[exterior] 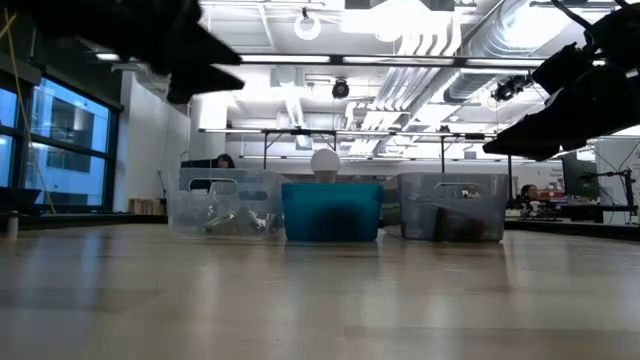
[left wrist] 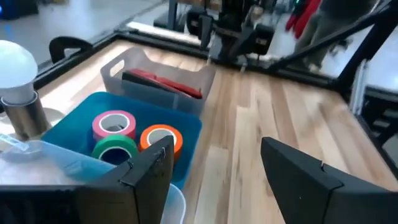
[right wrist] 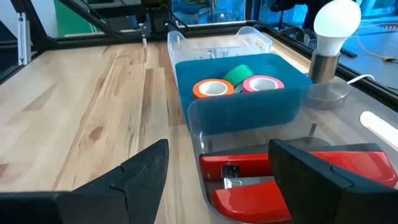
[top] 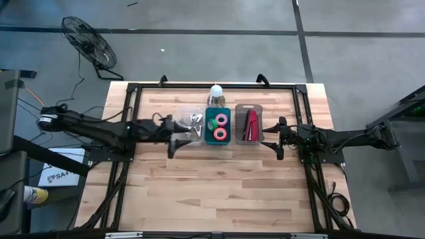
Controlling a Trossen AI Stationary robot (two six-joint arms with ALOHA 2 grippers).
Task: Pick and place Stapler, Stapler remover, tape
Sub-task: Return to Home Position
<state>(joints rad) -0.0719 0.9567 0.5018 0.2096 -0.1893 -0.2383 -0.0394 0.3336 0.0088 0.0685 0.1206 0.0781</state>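
Both partly open, empty: left end effector [top: 174, 143] eight o'clock from blue plastic bin [exterior: 330, 215], right end effector [top: 279, 147] four o'clock from long red stapler [top: 252, 125].

The light wooden desk [top: 219, 186] carries three bins side by side in one row near its far edge: a transparent bin [exterior: 222, 195] on the left, a blue bin [exterior: 332, 210] in the middle and a second transparent bin [exterior: 452, 205] on the right. A white bulb on a metal base [top: 216, 91] stands just behind the blue bin. A black frame [top: 265, 85] runs along the far edge and down both sides.
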